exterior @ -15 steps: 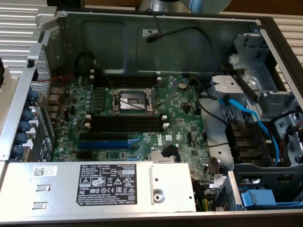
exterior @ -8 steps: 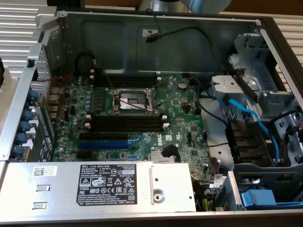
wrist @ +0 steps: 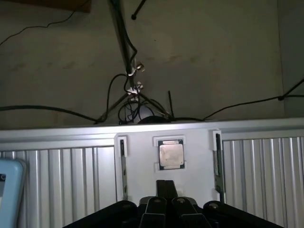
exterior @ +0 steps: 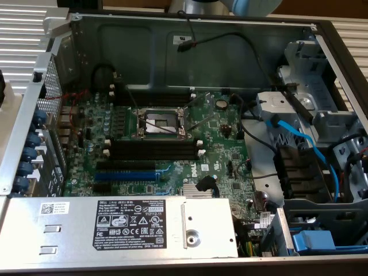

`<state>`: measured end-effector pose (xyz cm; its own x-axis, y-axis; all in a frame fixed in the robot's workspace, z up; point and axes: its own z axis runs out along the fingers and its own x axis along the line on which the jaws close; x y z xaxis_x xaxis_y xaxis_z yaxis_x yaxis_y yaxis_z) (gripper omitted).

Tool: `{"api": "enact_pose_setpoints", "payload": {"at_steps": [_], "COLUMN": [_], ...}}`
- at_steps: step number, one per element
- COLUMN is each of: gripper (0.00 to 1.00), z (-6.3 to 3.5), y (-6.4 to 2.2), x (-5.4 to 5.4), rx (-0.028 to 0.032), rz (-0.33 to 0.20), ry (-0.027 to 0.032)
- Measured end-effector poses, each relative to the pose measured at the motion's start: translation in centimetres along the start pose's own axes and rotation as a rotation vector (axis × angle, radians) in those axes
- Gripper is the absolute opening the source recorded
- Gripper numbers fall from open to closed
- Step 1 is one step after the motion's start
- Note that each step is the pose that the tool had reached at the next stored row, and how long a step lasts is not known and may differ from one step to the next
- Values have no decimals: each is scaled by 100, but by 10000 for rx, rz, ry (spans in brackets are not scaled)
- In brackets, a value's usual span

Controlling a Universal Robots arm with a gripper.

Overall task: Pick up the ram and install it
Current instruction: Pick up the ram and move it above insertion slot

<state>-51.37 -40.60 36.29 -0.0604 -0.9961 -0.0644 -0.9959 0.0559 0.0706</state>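
My gripper (wrist: 166,186) is shut, its dark fingers pressed together with nothing between them. Just beyond it lies a white holder (wrist: 142,152) on a ribbed metal surface. Two thin dark sticks stand on edge in the holder's slots, one (wrist: 123,166) on each side (wrist: 218,161) of the gripper. Seen edge-on, they look like ram, though I cannot tell for sure. The gripper touches neither. In the exterior view the open computer case shows the green motherboard (exterior: 218,123) with black memory slots (exterior: 152,148), their white end clips standing out.
A square processor chip (wrist: 171,155) sits in the holder straight ahead of the gripper. On the board are the CPU socket (exterior: 160,122) and a blue expansion slot (exterior: 123,172). The power supply (exterior: 115,224), a blue cable (exterior: 302,141) and a drive cage (exterior: 310,98) crowd the case.
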Motion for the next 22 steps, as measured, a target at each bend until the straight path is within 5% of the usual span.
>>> {"api": "enact_pose_setpoints", "payload": {"at_steps": [2, 5, 7, 10, 12, 14, 16, 18, 22], "gripper": [11, 11, 11, 11, 11, 11, 11, 11, 11], "z": [-1, -2, -1, 0, -1, 0, 0, 0, -5], "y": [0, 0, 0, 8, 16, 54, 68, 71, 68], "x": [4, 7, 8, 9, 10, 32, 57, 77, 135], "rx": [-158, -205, -181, -129, -88, 62, 152, 306, 536], "rz": [12, 27, 54, 79, 92, 101, 103, 106, 105], "ry": [29, 161, 524, 861, 1027, 1190, 1213, 1262, 1257]}}
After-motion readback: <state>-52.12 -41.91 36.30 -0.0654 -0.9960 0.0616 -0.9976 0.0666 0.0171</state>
